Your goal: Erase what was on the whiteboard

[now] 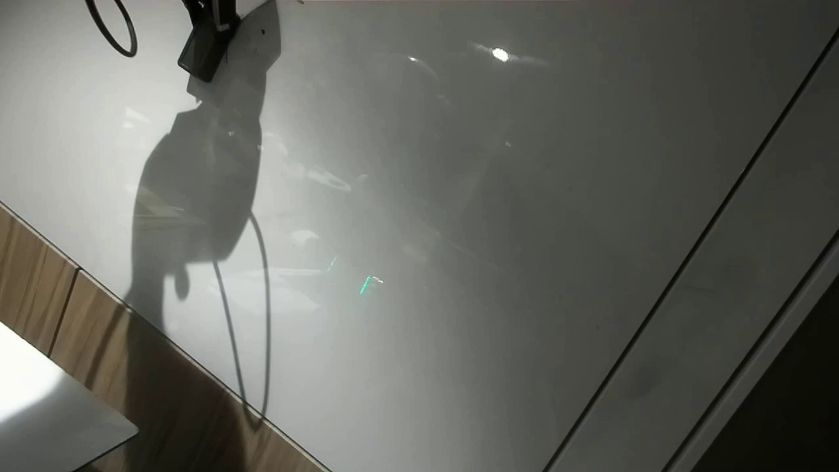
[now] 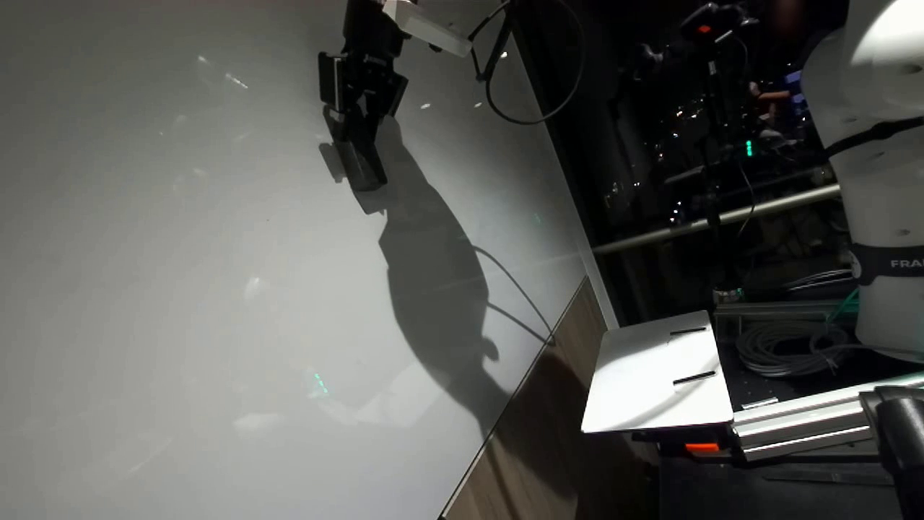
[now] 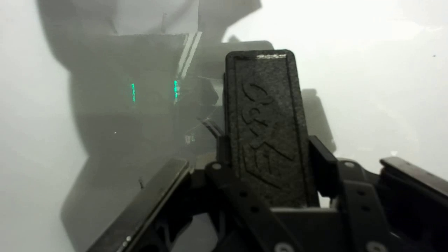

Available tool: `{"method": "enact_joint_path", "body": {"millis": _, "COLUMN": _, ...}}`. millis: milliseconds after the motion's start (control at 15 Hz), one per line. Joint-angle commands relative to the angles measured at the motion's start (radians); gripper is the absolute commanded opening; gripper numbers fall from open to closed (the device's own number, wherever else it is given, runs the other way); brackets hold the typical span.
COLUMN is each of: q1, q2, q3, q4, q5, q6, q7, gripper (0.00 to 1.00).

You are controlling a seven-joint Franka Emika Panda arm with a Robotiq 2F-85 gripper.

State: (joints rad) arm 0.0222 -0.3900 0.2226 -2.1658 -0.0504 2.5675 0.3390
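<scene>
The whiteboard (image 1: 524,275) is a large glossy pale-grey panel with glare spots. It also shows in an exterior view (image 2: 216,253) and in the wrist view (image 3: 371,80). My gripper (image 3: 269,157) is shut on a dark grey eraser (image 3: 264,112) with lettering pressed into its face. The eraser shows at the top of both exterior views (image 1: 203,56) (image 2: 364,166), pointing at the board, with its shadow close by. I cannot tell whether it touches the board. A small dark mark (image 3: 141,182) shows left of the gripper in the wrist view. The arm's shadow covers part of the board.
A brown wood-grain strip (image 1: 177,387) borders the board, also in an exterior view (image 2: 527,426). A white plate (image 2: 664,375) stands beside it, near the white arm (image 2: 881,195) and an aluminium rail (image 2: 801,430). A black cable (image 2: 548,119) loops beside the wrist.
</scene>
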Motion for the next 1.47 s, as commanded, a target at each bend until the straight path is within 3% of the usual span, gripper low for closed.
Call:
{"method": "enact_joint_path", "body": {"millis": 0, "q1": -0.076, "q2": 0.106, "q3": -0.048, "q4": 0.087, "q5": -0.068, "q6": 0.056, "q7": -0.021, "gripper": 0.30}}
{"method": "enact_joint_path", "body": {"millis": 1067, "q1": -0.139, "q2": 0.121, "q3": -0.081, "q4": 0.116, "q5": -0.120, "q6": -0.027, "q7": 0.004, "gripper": 0.30}}
{"method": "enact_joint_path", "body": {"millis": 1400, "q1": -0.113, "q2": 0.135, "q3": -0.121, "q4": 0.166, "q5": -0.078, "q6": -0.085, "q7": -0.054, "gripper": 0.30}}
